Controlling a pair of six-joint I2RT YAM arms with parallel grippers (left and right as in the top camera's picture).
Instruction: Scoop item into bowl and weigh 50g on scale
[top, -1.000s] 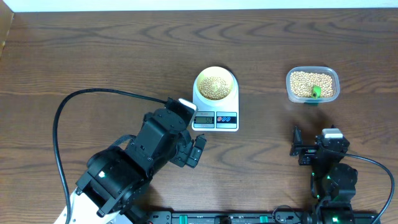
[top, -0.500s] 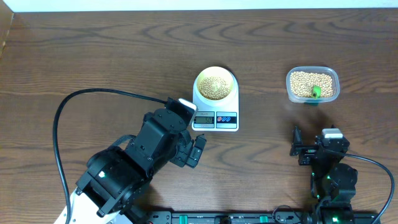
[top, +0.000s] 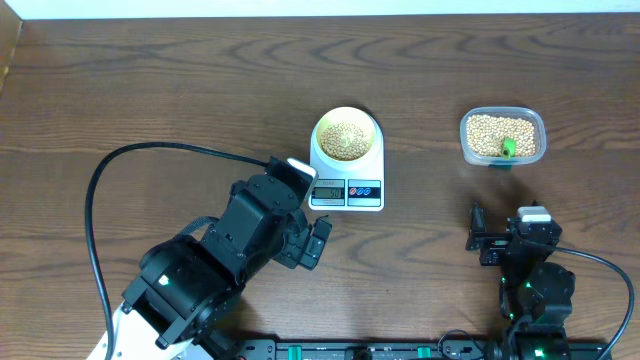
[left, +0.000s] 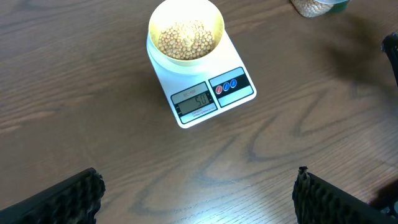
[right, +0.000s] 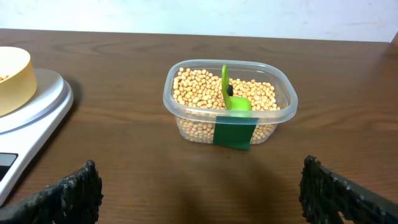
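On dark wood table (top: 150, 90), centre: white scale (left: 211, 96) carries pale-yellow bowl (left: 186, 10), bowl well filled with beans (left: 186, 38). Display digits read about 50. Red and blue buttons beside display. Clear tub (right: 193, 111) sits well apart on robot's right, holding more beans, green scoop (right: 233, 99) standing in them, green tape (right: 235, 134) on front wall. Left gripper (left: 198, 186) hovers near scale front, jaws spread wide, holding nothing. Right gripper (right: 199, 180) faces tub, jaws equally wide, empty.
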